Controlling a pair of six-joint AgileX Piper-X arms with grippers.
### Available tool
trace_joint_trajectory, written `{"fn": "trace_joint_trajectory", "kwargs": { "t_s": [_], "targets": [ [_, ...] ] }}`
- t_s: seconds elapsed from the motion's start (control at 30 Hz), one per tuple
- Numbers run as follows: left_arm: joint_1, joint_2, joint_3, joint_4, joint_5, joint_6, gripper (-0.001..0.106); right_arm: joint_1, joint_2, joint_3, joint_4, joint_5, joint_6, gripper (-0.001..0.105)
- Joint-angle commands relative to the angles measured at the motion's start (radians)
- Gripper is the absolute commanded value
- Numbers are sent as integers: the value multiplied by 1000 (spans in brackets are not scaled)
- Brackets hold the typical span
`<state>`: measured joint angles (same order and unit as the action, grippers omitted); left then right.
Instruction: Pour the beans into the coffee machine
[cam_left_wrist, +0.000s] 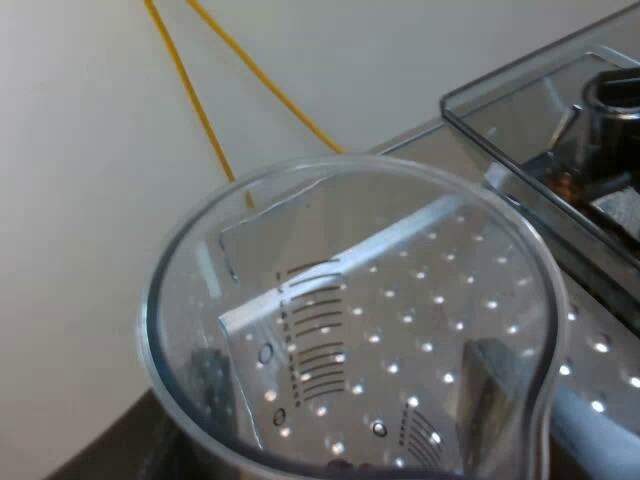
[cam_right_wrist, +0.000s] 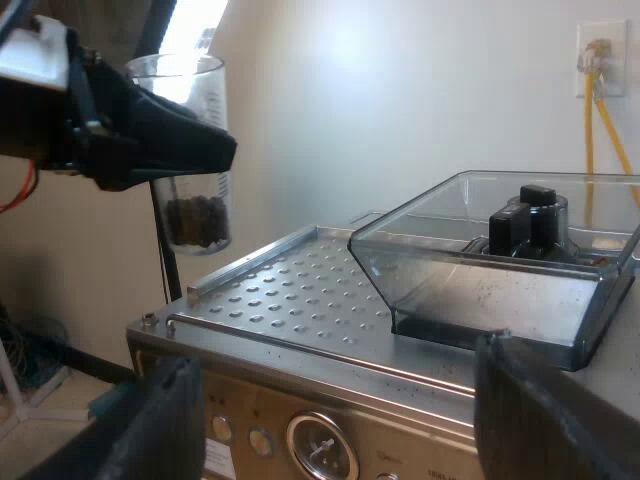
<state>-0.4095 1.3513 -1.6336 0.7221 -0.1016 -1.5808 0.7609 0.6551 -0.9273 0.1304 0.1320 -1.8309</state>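
The beans (cam_right_wrist: 197, 218) lie in a shallow dark heap at the bottom of the measuring glass (cam_left_wrist: 345, 320), which stands upright in the air at the edge of the machine's (cam_right_wrist: 330, 430) dimpled top (cam_right_wrist: 300, 290). The left gripper (cam_left_wrist: 350, 390) pinches the glass by its wall, one dark finger on either side. The hopper (cam_right_wrist: 490, 260) sits open across that dimpled top, its rim apart from the glass, so nothing can be poured yet.

The step in hand is the carry and the tip. To do it well, the glass should stay level while it crosses the top and travel high enough to clear the hopper's near wall. It should not tilt until its rim is well inside the opening. A black knob (cam_right_wrist: 528, 218) stands in the middle of the hopper, so the open floor beside it looks the better target, since beans that hit the knob may bounce out.

The tilt should be slow. The load is small and will likely slide all at once down a smooth wall. A side grip on clear plastic may also let the glass turn as it tips, so firm pressure matters.

The right gripper (cam_right_wrist: 340, 400) hangs empty with its fingers spread wide, low at the machine's front above the gauge (cam_right_wrist: 322, 450) — well out of the pouring path.
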Motion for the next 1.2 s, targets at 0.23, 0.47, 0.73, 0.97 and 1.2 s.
{"fn": "trace_joint_trajectory", "kwargs": {
  "t_s": [0.23,0.47,0.73,0.97,1.2],
  "targets": [
    [-3,93,-110,-16,-21,3,45,1,-9,-12,-4,-3,-13,59],
    [-16,162,-179,-16,-21,45,45,1,-9,-12,46,-16,-13,59],
    [-69,236,-230,-18,-79,73,45,1,-9,-12,46,-16,-13,59],
    [-85,287,-262,-25,-135,166,45,1,-9,-12,33,29,-13,59],
    [-102,294,-262,-68,-167,289,45,1,-9,-12,3,29,-13,59]
  ]
}}
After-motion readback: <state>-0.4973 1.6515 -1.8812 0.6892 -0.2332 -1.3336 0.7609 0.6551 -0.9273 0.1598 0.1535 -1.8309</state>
